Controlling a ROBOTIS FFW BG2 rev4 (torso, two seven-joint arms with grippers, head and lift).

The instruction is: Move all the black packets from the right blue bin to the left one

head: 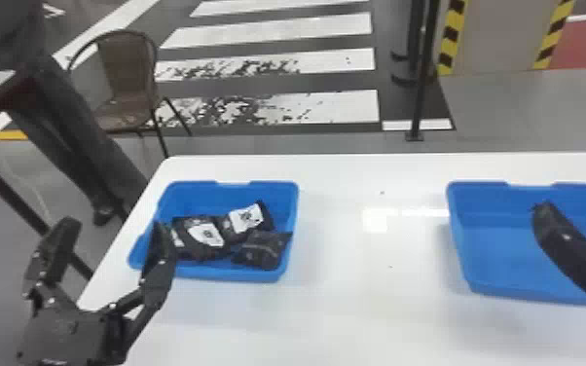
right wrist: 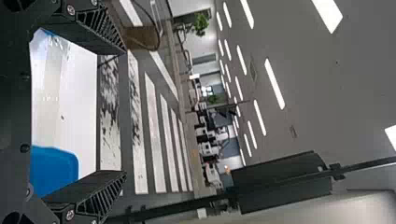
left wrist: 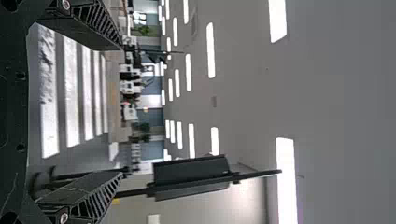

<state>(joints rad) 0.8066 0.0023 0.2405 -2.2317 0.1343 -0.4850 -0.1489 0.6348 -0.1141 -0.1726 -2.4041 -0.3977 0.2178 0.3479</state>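
Observation:
Several black packets (head: 204,237), some with white labels, lie together in the left blue bin (head: 228,277). The right blue bin (head: 501,253) shows bare blue floor where the right arm does not cover it. My left gripper (head: 116,226) is open at the left bin's near left side, one finger overlapping its edge in the head view. In the left wrist view the gripper (left wrist: 121,111) has nothing between its fingers. My right gripper (head: 580,207) stands over the right bin, also open. The right wrist view shows the gripper (right wrist: 125,112) with its fingers apart and holding nothing.
Both bins stand on a white table (head: 355,311), with a wide stretch of tabletop between them. Behind the table are a brown chair (head: 124,73) at the left and a black post (head: 422,82) on the floor.

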